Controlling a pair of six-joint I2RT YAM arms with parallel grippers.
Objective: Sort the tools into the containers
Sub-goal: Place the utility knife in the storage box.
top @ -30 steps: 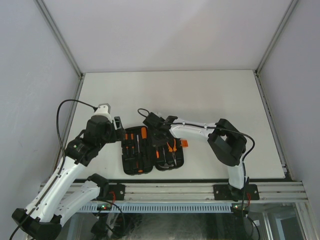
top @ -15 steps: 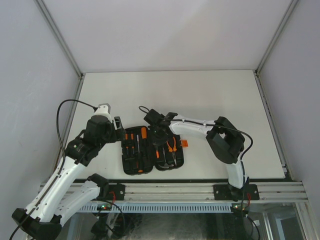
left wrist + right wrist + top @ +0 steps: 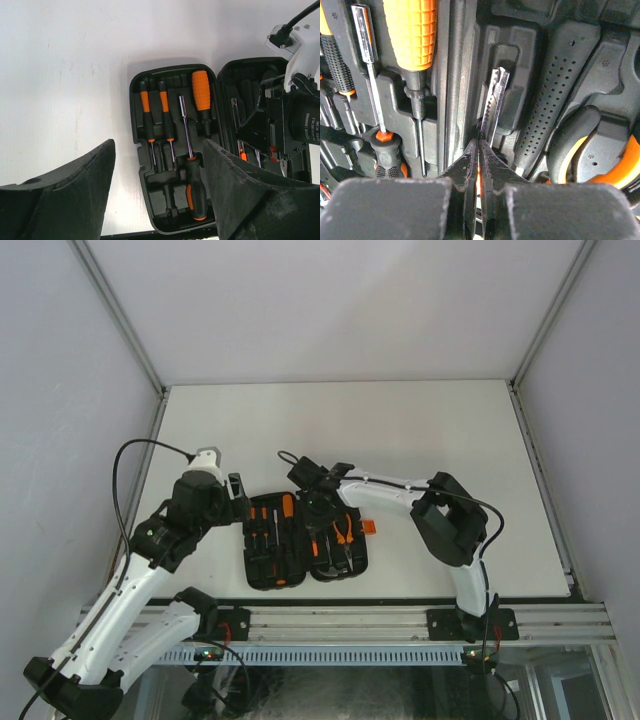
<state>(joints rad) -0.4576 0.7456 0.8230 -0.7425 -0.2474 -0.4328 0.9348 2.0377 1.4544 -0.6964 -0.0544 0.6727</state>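
The black tool case lies open in two halves near the front edge. Its left half holds two slim screwdrivers, an orange-handled driver and a longer black-handled screwdriver. My left gripper hangs open beside this half, holding nothing. My right gripper is shut, its tips down at the near end of a thin serrated metal blade tool lying in a slot of the right half. I cannot tell whether the tips pinch it. Beside it lie the hammer handle and the orange pliers.
An orange latch sticks out from the case's right edge. The right arm's wrist hangs over the case's right half, close to my left gripper's right finger. White tabletop stretches behind the case, with walls all round.
The right gripper has edged slightly towards the far end of the case's right half. The left arm has not moved.
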